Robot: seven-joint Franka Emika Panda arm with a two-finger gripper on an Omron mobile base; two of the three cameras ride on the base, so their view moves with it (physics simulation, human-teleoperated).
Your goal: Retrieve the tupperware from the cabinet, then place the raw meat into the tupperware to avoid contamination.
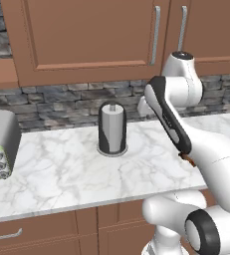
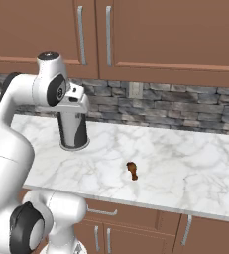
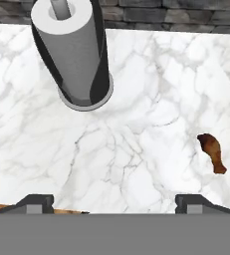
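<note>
Marble counter (image 2: 185, 163) with raw meat (image 3: 212, 152), arm-hidden from the left; claw (image 3: 114, 201) wide, empty.

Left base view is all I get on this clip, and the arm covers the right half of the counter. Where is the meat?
Observer: The meat lies bare on the counter, to the right of the paper towel roll and well apart from it.
Operator: Is the gripper holding anything?
Observer: No. In the hand view the gripper is open, nothing is between its tips, and it looks down on the counter.
Operator: What about the cabinet further right?
Observer: The right base view shows the cabinet doors shut there too.
</note>
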